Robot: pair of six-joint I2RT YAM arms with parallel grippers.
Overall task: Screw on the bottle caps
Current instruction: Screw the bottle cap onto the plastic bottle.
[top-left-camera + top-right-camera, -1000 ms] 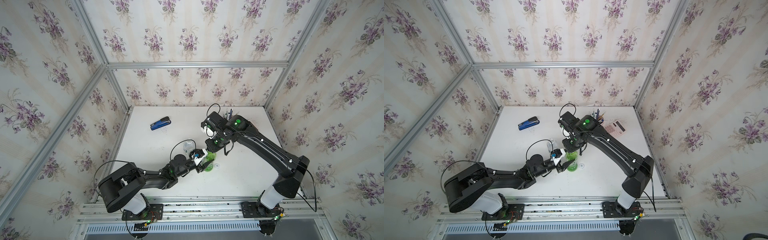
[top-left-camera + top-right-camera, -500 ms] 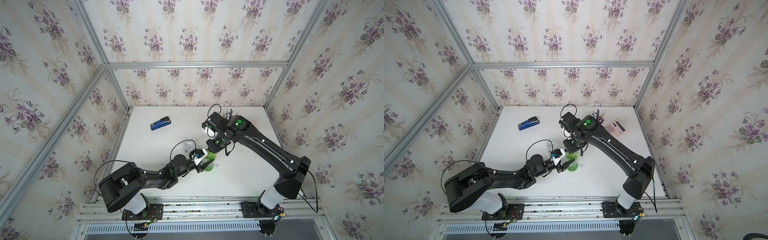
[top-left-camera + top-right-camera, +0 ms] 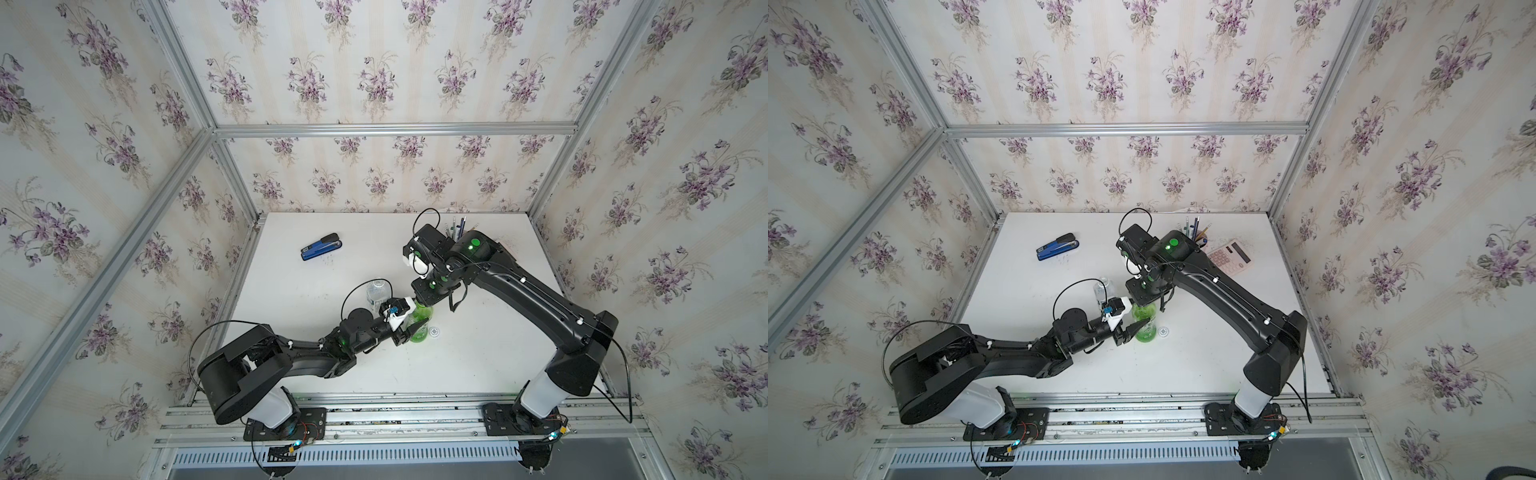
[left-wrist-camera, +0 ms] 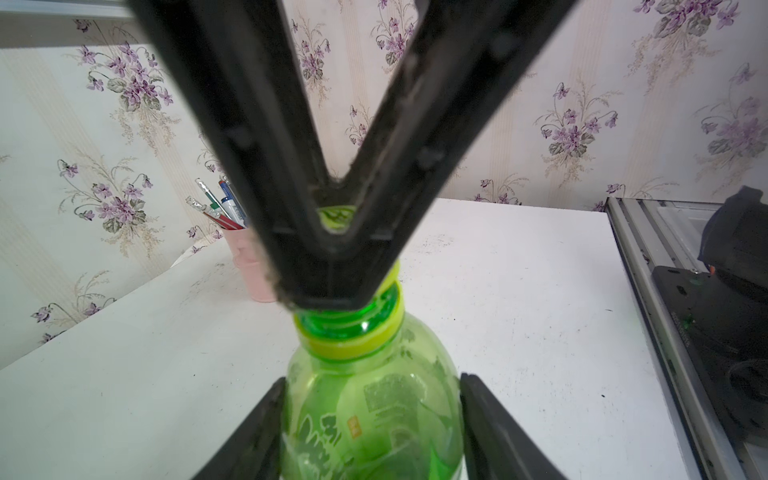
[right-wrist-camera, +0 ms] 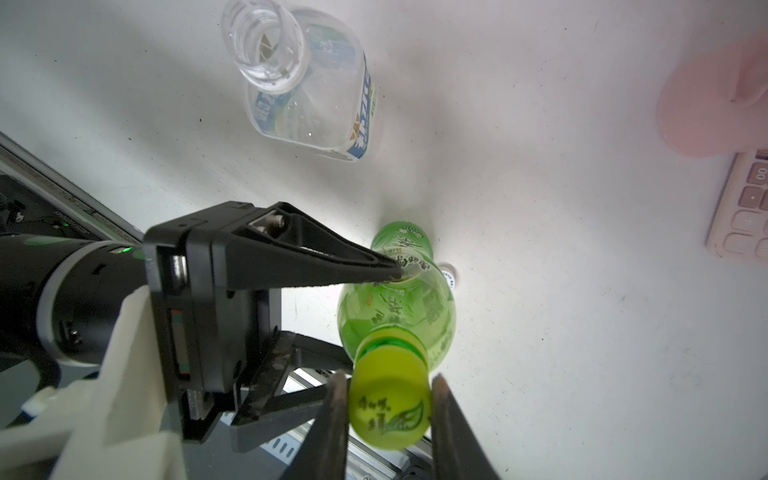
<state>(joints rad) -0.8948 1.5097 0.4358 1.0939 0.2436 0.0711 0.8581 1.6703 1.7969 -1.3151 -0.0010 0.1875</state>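
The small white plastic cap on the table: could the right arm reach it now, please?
Probably not yet: the right gripper is shut on the yellow-green plastic cap; nothing else covers the white cap.

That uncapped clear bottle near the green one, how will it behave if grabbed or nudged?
The clear bottle looks nearly empty, so probably light and easily tipped. It stands upright on a smooth table, so it may skid. Thin walls likely dent when squeezed.

White tabletop [image 3: 478, 357], lightly scuffed. Standing on it: green bottle [image 3: 420, 328], uncapped clear bottle [image 3: 376, 289] near it, pink pen cup [image 4: 249, 270] towards the far edge. Lying flat: white cap [image 3: 434, 331] just beside the green bottle, blue stapler [image 3: 321, 247], pink calculator [image 3: 1230, 257].
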